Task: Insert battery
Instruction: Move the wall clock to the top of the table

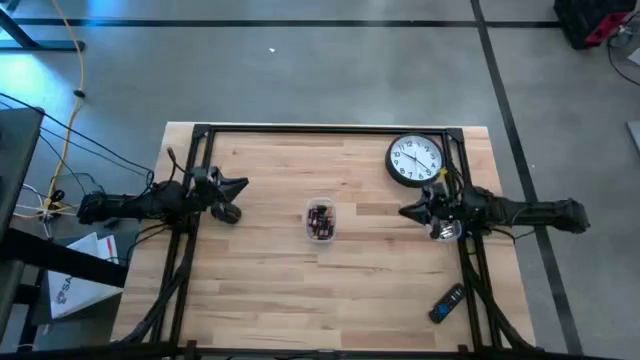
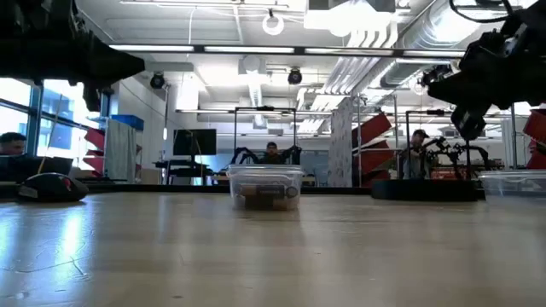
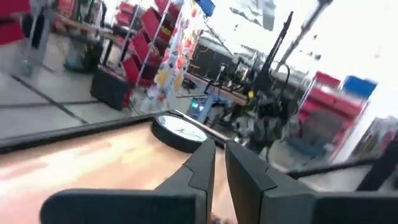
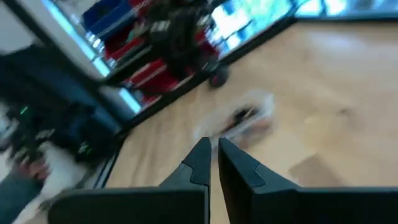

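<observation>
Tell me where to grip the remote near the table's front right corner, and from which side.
Grip the remote across its narrow width, about mid-length, coming straight down from above. It seems to lie flat and runs diagonally, so the wrist probably has to turn until the fingers straddle its long sides. The right gripper is the nearer one; its fingers are close together, so they would need to open first.

Right gripper (image 4: pixel 214 149), fingers nearly together, points over the table (image 4: pixel 323 93) toward a blurred container (image 4: pixel 242 121).

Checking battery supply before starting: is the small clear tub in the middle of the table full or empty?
Not empty: the tub holds several small dark and red items; whether they are batteries, cannot tell.
</observation>
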You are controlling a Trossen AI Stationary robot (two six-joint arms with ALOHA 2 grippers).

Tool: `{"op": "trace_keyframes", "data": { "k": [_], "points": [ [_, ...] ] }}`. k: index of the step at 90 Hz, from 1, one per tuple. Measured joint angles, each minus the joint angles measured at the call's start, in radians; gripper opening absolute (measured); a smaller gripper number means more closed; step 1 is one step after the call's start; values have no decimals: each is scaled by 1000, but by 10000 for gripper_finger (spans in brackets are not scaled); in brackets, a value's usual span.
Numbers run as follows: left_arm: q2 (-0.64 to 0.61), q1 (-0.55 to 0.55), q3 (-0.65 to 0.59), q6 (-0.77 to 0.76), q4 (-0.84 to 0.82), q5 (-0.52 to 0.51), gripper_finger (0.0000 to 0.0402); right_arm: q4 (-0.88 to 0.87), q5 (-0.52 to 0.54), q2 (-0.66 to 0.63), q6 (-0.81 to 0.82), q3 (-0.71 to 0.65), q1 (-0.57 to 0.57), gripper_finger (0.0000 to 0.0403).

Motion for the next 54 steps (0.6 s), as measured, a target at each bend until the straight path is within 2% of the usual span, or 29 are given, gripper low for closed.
{"op": "trace_keyframes", "data": {
  "k": [8,27,41,54],
  "points": [
    [0,1,0,-13,97,-74,23,4,54,56,-40,12,60,0],
    [5,1,0,-83,171,-79,23,-31,165,217,-110,148,143,0],
    [5,0,0,-61,169,-73,23,-255,277,325,-97,308,138,0],
    [21,0,0,22,150,23,23,-523,501,427,-8,458,85,0]
  ]
}}
